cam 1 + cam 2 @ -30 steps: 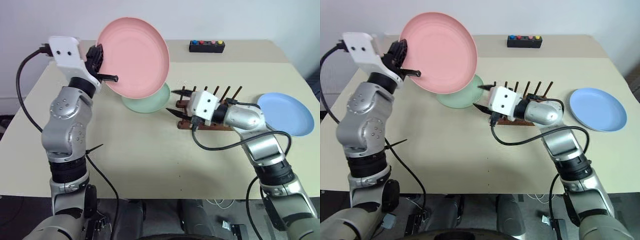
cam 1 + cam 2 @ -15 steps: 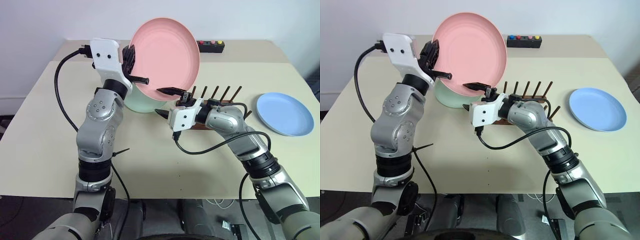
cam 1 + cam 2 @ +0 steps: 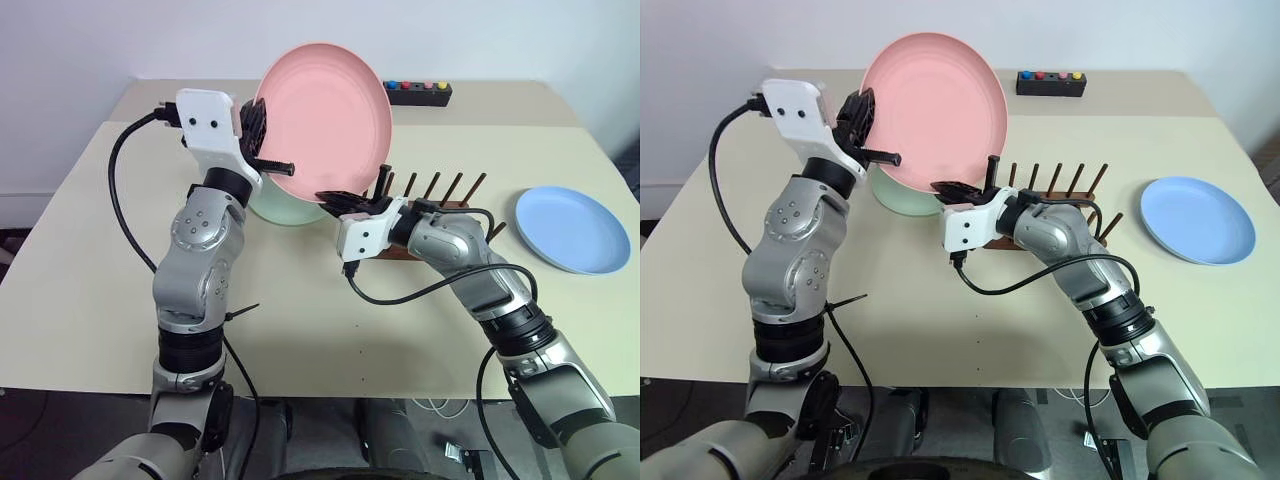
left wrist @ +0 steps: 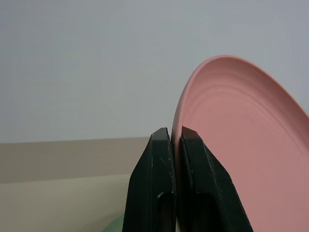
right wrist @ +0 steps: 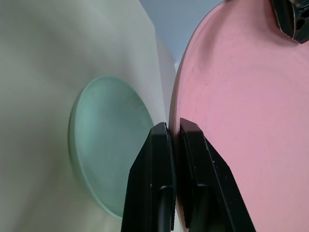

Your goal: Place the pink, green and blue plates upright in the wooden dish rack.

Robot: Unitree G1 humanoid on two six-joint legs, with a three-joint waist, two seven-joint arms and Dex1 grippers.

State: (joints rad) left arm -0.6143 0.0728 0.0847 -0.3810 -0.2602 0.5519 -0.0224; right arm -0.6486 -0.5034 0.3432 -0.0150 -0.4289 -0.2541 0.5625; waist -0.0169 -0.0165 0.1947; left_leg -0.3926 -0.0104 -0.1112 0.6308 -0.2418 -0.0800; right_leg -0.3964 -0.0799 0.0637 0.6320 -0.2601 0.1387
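The pink plate (image 3: 325,115) stands upright above the table, held by both grippers. My left gripper (image 3: 268,152) is shut on its left rim, and the left wrist view shows the pink plate (image 4: 241,145) pinched between the fingers (image 4: 154,164). My right gripper (image 3: 341,198) is shut on the lower rim, just left of the wooden dish rack (image 3: 433,185). Behind and below the pink plate, the green plate (image 3: 280,210) lies flat, partly hidden. On the right lies the blue plate (image 3: 570,228).
A black box with coloured buttons (image 3: 418,93) sits at the table's far edge. Bare table (image 3: 300,300) stretches in front of the rack and on the left. The right arm's cable loops down in front of the rack.
My left arm brought the pink plate rightward toward the rack. My right gripper, open a second ago, rolled and closed on the plate's lower rim.
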